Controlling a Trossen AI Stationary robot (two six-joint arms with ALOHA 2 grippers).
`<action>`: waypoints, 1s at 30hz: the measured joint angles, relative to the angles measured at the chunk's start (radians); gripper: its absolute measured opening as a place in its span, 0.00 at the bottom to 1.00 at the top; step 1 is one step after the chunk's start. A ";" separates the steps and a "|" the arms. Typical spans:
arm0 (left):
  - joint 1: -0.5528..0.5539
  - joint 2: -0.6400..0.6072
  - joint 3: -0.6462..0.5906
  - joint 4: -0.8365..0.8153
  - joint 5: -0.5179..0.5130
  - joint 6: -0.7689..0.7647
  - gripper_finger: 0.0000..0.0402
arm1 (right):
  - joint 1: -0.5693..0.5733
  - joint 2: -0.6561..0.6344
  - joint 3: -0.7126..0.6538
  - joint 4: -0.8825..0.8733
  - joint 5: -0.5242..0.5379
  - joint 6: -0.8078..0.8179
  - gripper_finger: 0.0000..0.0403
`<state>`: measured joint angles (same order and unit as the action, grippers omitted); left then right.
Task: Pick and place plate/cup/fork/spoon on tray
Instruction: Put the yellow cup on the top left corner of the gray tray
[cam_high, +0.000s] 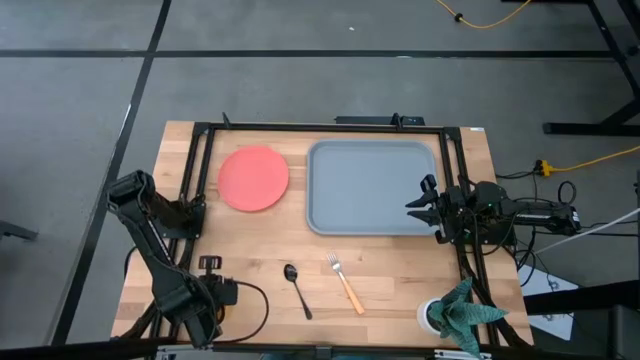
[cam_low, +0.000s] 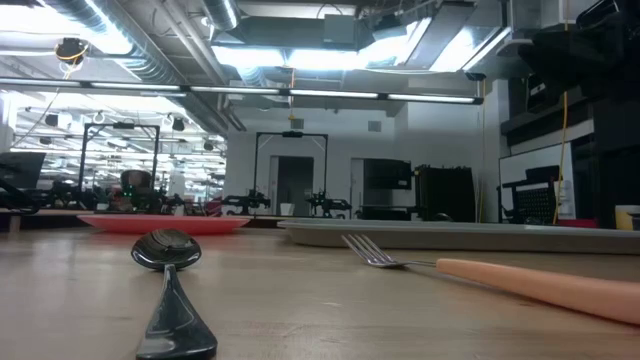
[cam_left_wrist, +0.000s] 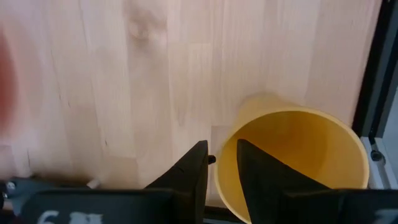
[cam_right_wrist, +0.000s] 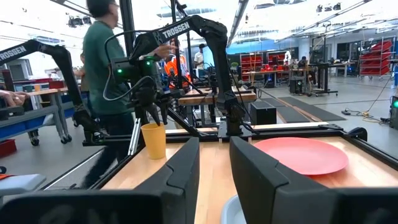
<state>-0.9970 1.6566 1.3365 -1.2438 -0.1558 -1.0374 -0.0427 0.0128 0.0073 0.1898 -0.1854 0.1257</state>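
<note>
Nothing is on the tray (cam_high: 370, 190) yet: the plate (cam_high: 254, 178) lies just beside it, and spoon (cam_high: 296, 288) and fork (cam_high: 345, 281) lie near its front rim. My left gripper (cam_left_wrist: 221, 163) is parted at the cup's rim, in front of the plate; my right gripper (cam_right_wrist: 213, 163) waits parted over the tray's edge.

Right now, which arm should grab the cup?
Left. The left gripper sits at the rim of the cup; the right gripper is across the table, over the right edge of the tray.
</note>
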 joint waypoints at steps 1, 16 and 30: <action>0.000 0.000 0.000 0.000 0.000 0.001 0.20 | 0.000 0.000 0.000 0.000 0.000 0.000 0.23; 0.021 0.012 0.000 0.045 0.037 0.057 0.18 | 0.000 0.000 0.000 0.000 -0.001 0.001 0.23; 0.020 0.012 0.000 0.046 0.073 0.089 0.12 | 0.000 0.000 0.000 0.000 -0.001 0.001 0.23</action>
<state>-0.9771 1.6684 1.3365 -1.1981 -0.0824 -0.9482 -0.0427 0.0132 0.0071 0.1894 -0.1864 0.1265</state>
